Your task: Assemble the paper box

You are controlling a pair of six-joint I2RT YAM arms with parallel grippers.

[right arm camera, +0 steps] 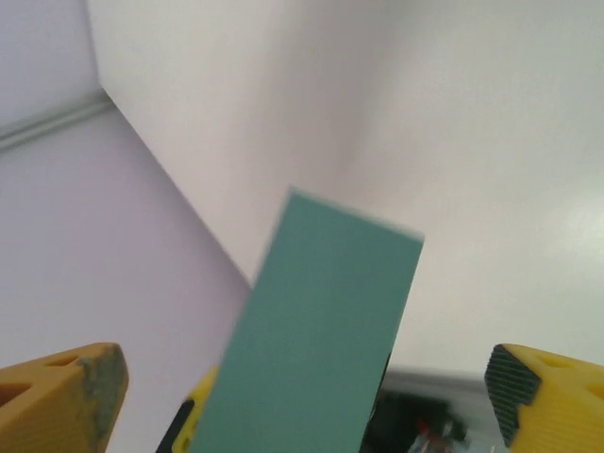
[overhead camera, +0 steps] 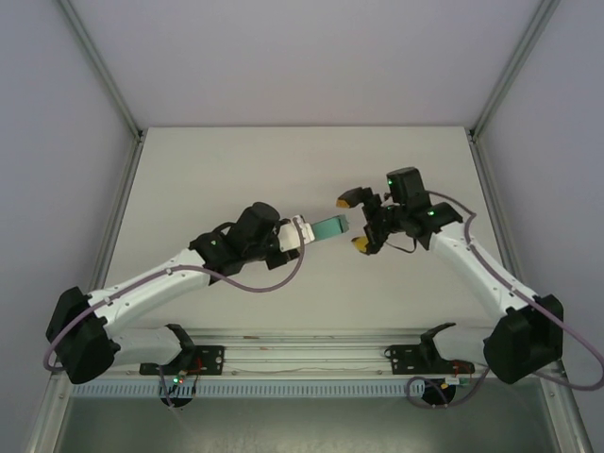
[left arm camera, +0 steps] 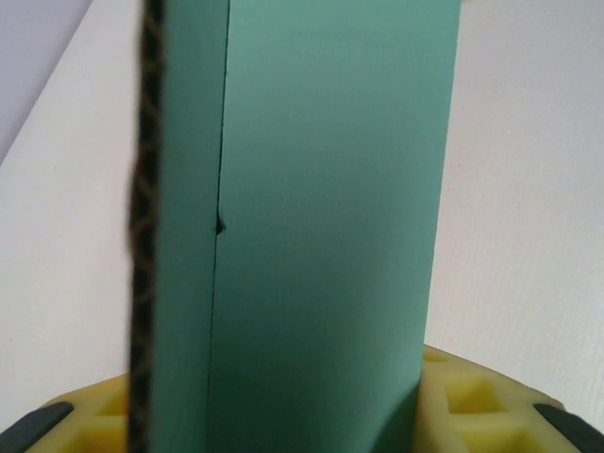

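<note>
At the near edge of the worktop [overhead camera: 283, 160]: both arm bases, side by side. Left arm [overhead camera: 160, 278] reaches in from lower left and right arm [overhead camera: 481, 269] from lower right, converging around mid-worktop.

Left jaws closed on the paper box [overhead camera: 330, 226], gripping one end. The rest sticks out toward the right arm.

Left wrist view: box [left arm camera: 321, 236] stands up between the yellow pads [left arm camera: 472, 401]. Plain teal face, vertical seam with a small nick, raw brown card edge on the left.

Right jaws spread wide, gripping nothing. The box's free end sits at the mouth of the gap between the yellow fingers [overhead camera: 347, 199].

Right wrist view agrees: box [right arm camera: 321, 340] in the gap, apart from both fingers [right arm camera: 66, 396].

The box is held clear of the worktop. Beyond it, pale worktop runs to the back wall [overhead camera: 302, 57].
</note>
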